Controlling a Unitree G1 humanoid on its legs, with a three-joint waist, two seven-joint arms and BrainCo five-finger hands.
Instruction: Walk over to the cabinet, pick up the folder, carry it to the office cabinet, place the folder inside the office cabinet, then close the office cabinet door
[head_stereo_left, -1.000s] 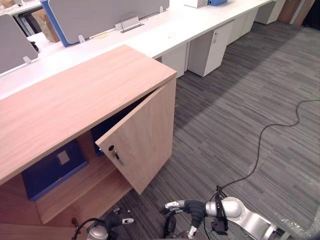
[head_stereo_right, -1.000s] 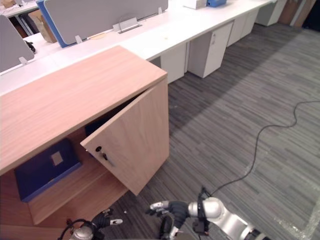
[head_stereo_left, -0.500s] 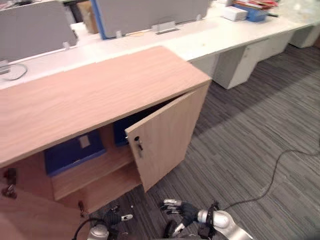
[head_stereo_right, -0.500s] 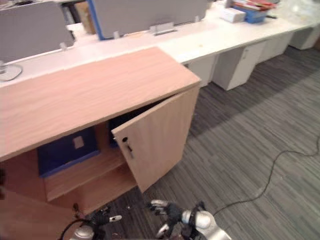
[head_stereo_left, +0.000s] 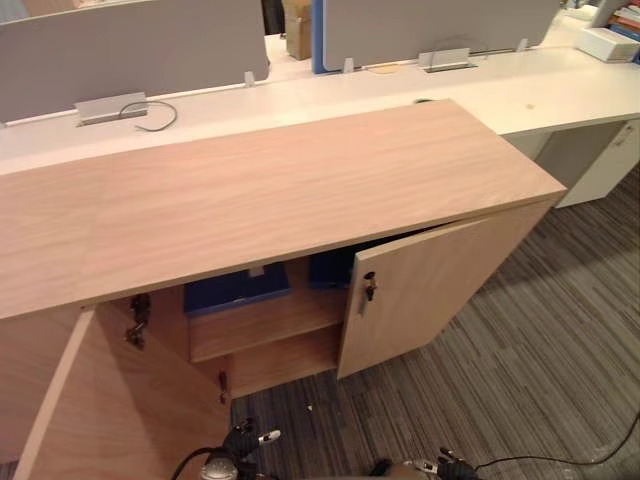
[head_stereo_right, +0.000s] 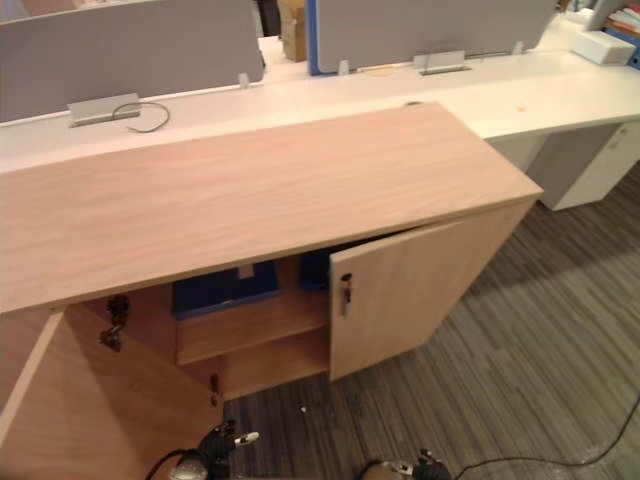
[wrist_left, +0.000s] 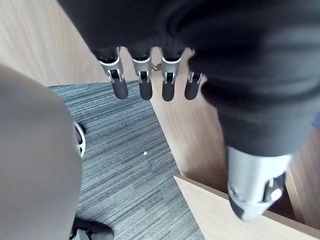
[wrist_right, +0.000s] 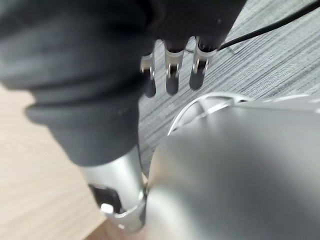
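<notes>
Inside the cabinet (head_stereo_left: 300, 190), folder (head_stereo_left: 235, 291) flat on shelf (head_stereo_left: 265, 322), long axis unclear, left hand (wrist_left: 144, 82) and right hand (wrist_right: 172, 70) fingers straight, empty.

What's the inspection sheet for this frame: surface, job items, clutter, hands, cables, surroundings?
Surface: cabinet top, light wood, nothing seen on it.
Job's things: blue folder lies on the shelf inside, with a second blue item beside it. Right door ajar, key in lock; left door swung wide.
Clutter: nothing seen.
Hands: left hand and right hand low before the cabinet, fingers straight, holding nothing.
Cables: thin cable on the white desk.
Surroundings: grey dividers behind, striped carpet.
</notes>
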